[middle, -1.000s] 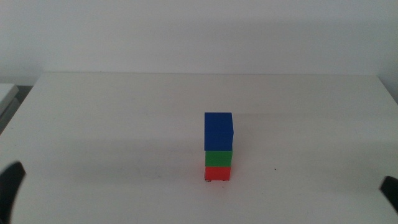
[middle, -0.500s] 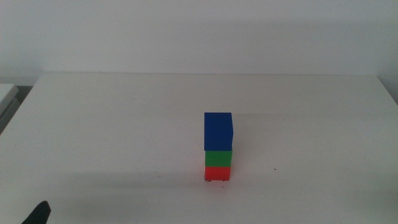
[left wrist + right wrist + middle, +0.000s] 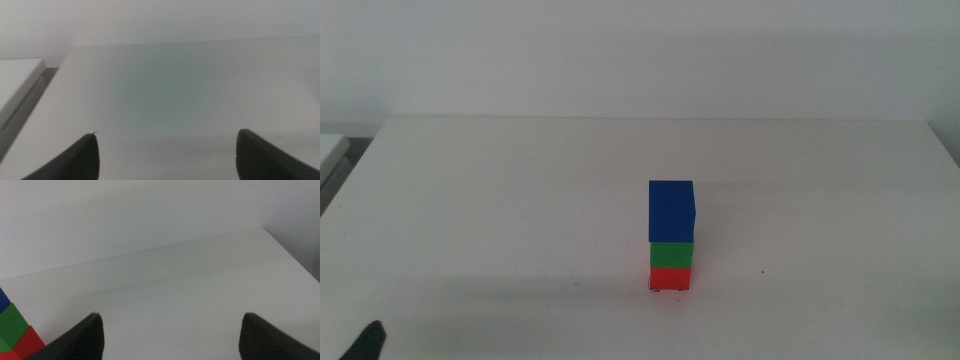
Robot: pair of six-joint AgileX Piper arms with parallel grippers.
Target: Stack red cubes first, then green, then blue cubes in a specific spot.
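Right of the table's centre stands a three-cube stack: the red cube (image 3: 670, 279) at the bottom, the green cube (image 3: 671, 254) on it, the blue cube (image 3: 671, 210) on top. The red cube covers most of the specific spot (image 3: 669, 291); a few dark scuffs show at its base. No gripper touches the stack. My left gripper (image 3: 167, 157) is open with nothing between its jaws; only a dark tip (image 3: 365, 343) of it shows at the bottom left corner of the middle view. My right gripper (image 3: 172, 335) is open and empty, with the stack's edge (image 3: 15, 332) beside its jaw.
The white table (image 3: 520, 200) runs back to a pale wall. A separate white surface (image 3: 330, 150) lies beyond the table's left edge. A tiny dark speck (image 3: 762, 272) marks the tabletop to the right of the stack.
The left gripper has drawn back toward the bottom left corner of the middle view. The right gripper's tip has left that view. The stack has not moved.
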